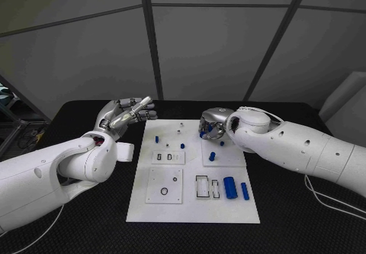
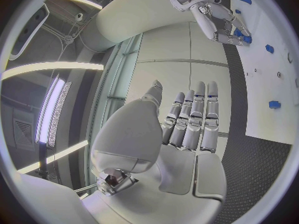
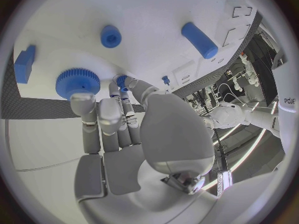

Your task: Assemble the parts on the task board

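Right hand [image 3: 118, 129] over the white task board [image 1: 229, 206], fingers near a blue toothed wheel [image 3: 77, 82] seen from the wrist, held or not I cannot tell, left hand [image 1: 126, 115] wide and empty at 10 o'clock, blue parts [image 1: 229, 187] at 4 o'clock.

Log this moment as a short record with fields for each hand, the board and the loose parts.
left hand: raised beside the task board's far left corner, fingers extended, holding nothing
right hand: lowered over the board's far right area, fingertips at a blue gear
task board: white, flat on the black table
loose parts: two blue cylinders lying near the board's right edge
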Motion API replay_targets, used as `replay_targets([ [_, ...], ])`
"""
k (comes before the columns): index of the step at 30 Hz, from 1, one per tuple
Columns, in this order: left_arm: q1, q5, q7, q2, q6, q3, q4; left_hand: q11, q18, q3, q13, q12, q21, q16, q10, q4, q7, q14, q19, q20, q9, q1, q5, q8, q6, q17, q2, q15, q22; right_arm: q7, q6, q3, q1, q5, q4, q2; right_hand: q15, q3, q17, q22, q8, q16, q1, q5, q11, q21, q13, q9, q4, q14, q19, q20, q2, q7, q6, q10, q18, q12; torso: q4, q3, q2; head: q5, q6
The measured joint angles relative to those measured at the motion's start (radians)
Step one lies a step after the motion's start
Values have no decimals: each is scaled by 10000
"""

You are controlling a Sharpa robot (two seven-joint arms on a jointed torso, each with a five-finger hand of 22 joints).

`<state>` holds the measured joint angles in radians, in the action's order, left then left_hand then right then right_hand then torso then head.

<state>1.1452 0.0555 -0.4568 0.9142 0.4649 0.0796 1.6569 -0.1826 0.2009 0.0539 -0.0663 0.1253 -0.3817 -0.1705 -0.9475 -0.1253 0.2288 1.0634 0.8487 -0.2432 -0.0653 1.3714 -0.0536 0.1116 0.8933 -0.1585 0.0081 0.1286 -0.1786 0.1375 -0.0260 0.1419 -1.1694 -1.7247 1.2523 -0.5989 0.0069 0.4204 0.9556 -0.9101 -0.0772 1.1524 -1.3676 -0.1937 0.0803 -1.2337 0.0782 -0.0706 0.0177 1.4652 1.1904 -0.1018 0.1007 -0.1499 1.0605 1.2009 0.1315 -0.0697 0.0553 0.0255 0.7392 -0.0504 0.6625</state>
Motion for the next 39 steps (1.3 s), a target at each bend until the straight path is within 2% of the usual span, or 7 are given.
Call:
replay_targets([
  [11, 0, 2, 31, 5, -13, 0, -7, 0, 0, -28, 0, 0, 0, 41, 0, 28, 0, 0, 0, 0, -1, 0, 0, 1, 0, -9, 0, 0, 2, 142, -404, -8, 8, -59, 394, -141, -72, 354, 487, -701, -97, 461, -249, 147, -52, -494, 50, -39, 135, -3, 285, 73, -142, 40, 330, 270, 3, 6, -9, 2, -12, 18, -51],
  [21, 0, 2, 92, 29, -22, 1, 9, -39, 0, -28, 0, -55, 0, 41, 39, 28, -1, 0, 0, 0, -1, 0, 0, -60, 0, -19, 0, 0, 2, 396, -1449, -3, 6, -245, 733, -115, -72, 385, 556, -813, -94, 557, -261, 153, -36, -566, 58, -55, 167, -3, 319, 38, -153, 52, 342, 285, 3, 6, 0, 14, -12, 43, -151],
  [23, 0, 2, 102, 31, -22, 1, 8, -39, -1, -28, 0, -55, 0, 41, 39, 28, 0, 0, 0, 0, -1, 0, 0, -60, 0, -19, 0, 0, 2, 435, -1679, -3, -6, -278, 665, -2, -72, 400, 568, -825, -93, 557, -261, 138, -36, -567, 57, -54, 177, -3, 319, 38, -153, 52, 341, 285, -10, 6, 4, 15, -12, 54, -179],
  [24, 0, 2, 107, 31, -23, 1, 8, -39, 0, -28, 0, -55, 0, 41, 39, 28, 0, 0, 0, 0, -1, 0, 0, -60, 0, -19, 0, 0, 2, 449, -1773, -3, -13, -293, 620, 57, -72, 427, 578, -835, -91, 557, -261, 137, -35, -568, 57, -54, 175, -3, 319, 38, -153, 52, 341, 285, -146, 6, 6, 16, -12, 58, -188],
  [25, 0, 2, 110, 30, -23, 1, 6, -39, 0, -28, 0, -55, 0, 41, 39, 28, 0, 0, 0, 0, -1, 0, 0, -59, 0, -18, 0, 0, 2, 462, -1858, -3, -21, -306, 567, 122, -72, 455, 596, -843, -85, 598, -261, 137, -35, -568, 56, -54, 150, -3, 319, 38, -154, 52, 341, 285, -156, 7, 6, 16, -11, 62, -191],
  [30, 1, 2, 131, 5, -25, 1, -11, -39, 0, -28, 0, -55, 0, 41, 39, 28, 0, 0, 0, 0, -1, 0, 0, -59, 0, -18, 0, 0, 1, 495, -2231, -1, -52, -357, 175, 536, -72, 469, 634, -885, -77, 642, -178, 337, -35, -625, 59, -53, 81, -3, 318, 38, -70, 52, 340, 285, -155, 6, 12, 15, 0, 105, -218],
  [39, 2, 2, 147, -55, -36, 1, -47, -39, -2, -28, -1, -55, 0, 80, 39, 28, -1, 0, 0, 0, -2, 0, 0, -59, 1, -17, 0, 0, 1, 480, -2568, -2, -87, -394, -539, 1207, -71, 470, 662, -900, -76, 682, -154, 338, -36, -625, 64, -51, 80, -3, 318, 38, -46, 53, 339, 285, -154, 6, 43, 16, 24, 136, -228],
])
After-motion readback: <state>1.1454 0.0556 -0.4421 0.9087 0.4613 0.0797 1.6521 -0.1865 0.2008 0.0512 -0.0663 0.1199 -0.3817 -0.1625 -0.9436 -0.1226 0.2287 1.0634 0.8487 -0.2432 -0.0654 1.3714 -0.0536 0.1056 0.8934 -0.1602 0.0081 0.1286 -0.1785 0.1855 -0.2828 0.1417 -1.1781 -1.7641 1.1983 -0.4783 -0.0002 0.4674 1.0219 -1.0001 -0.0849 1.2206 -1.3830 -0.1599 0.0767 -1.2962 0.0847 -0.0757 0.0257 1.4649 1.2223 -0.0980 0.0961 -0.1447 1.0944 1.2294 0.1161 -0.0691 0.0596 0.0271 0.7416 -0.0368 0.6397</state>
